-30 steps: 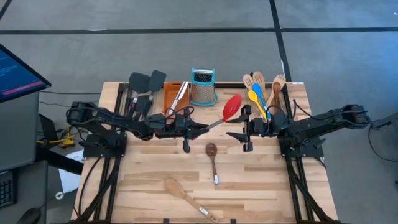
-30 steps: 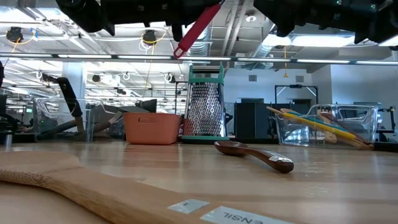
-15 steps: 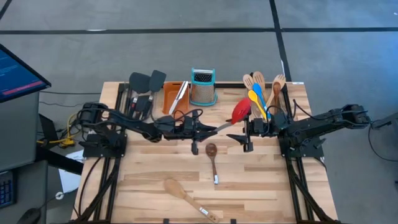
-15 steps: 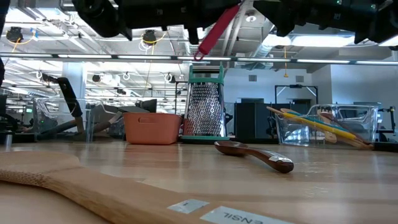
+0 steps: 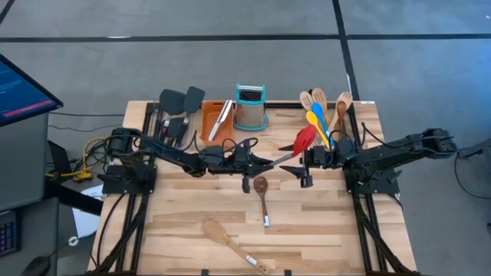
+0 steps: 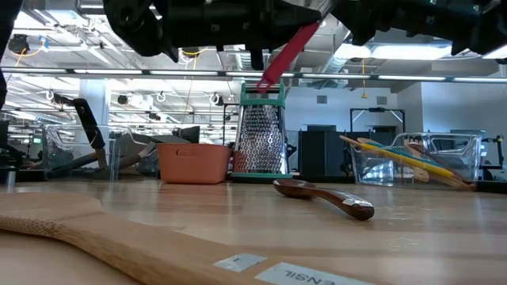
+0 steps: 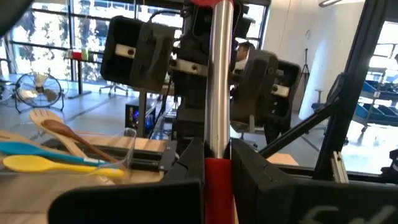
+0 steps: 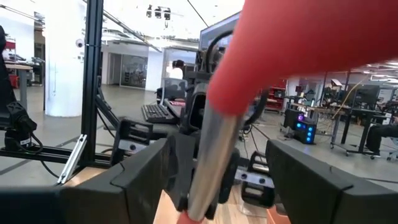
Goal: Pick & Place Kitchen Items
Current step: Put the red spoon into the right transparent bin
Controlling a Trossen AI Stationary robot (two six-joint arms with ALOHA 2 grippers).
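- Left gripper [image 5: 261,162] above tabletop [image 5: 322,230] centre, fingers clamped on steel handle of red spoon [image 5: 304,141].
- Red spoon raised off tabletop, bowl pointing right, between right fingers.
- Right gripper [image 5: 304,164] just right of centre, fingers spread wide, gripping nothing.

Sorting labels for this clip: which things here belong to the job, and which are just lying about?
Job: red spoon in the shut left gripper; open right gripper; dark wooden spoon; light wooden spoon; black turners.
Lying about: box grater; orange tray.
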